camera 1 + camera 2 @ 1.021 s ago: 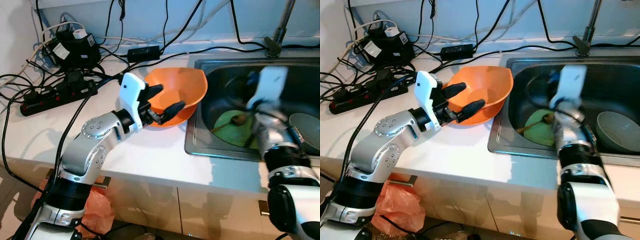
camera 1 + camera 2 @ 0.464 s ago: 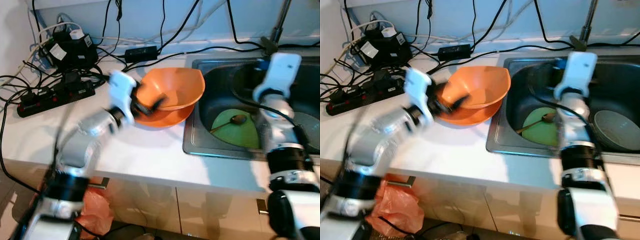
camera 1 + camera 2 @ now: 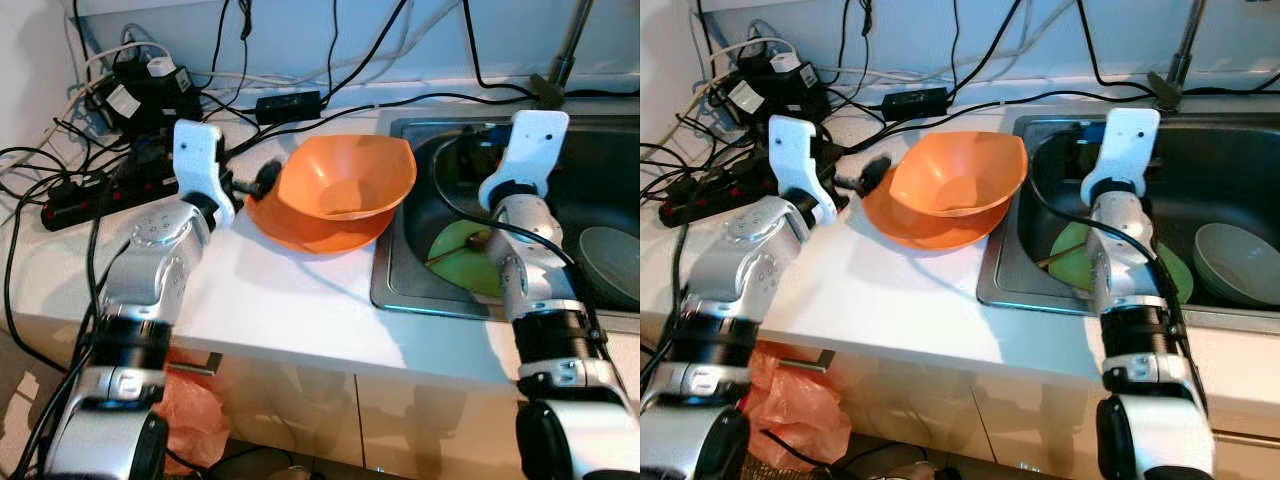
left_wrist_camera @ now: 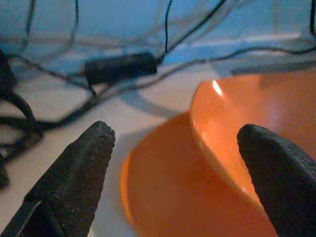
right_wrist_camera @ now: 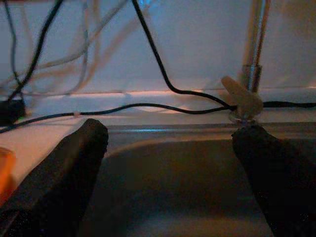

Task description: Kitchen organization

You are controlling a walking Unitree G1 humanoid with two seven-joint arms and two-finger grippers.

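1. Here, the white counter (image 3: 300,310) is the largest thing, and the sink (image 3: 1240,150) is sunk into it on the robot's right; every place below is given relative to that sink.
2. Left of the sink, touching close to its rim, an orange bowl (image 3: 345,180) sits upright and nested on an orange plate (image 3: 310,232); the bowl's mouth faces up and its pinched corner points toward the sink.
3. Inside the sink lies a green plate (image 3: 1072,258) with a spoon (image 3: 455,250) across it, the spoon's long axis running from the sink's near left edge toward its middle.
4. Also in the sink, at its right end, a pale green bowl (image 3: 1238,262) stands upright.
5. Far left of the sink, a tangle of black cables, a power strip (image 3: 95,190) and adapters (image 3: 150,85) crowd the back of the counter, with one cable running past the tap base (image 5: 242,101) behind the sink.
6. The left gripper (image 4: 182,163) hovers just left of the orange pair, its fingers spread apart and empty, one fingertip over the plate's rim.
7. The right gripper (image 5: 173,148) hangs above the sink's left part, fingers spread wide, holding nothing.
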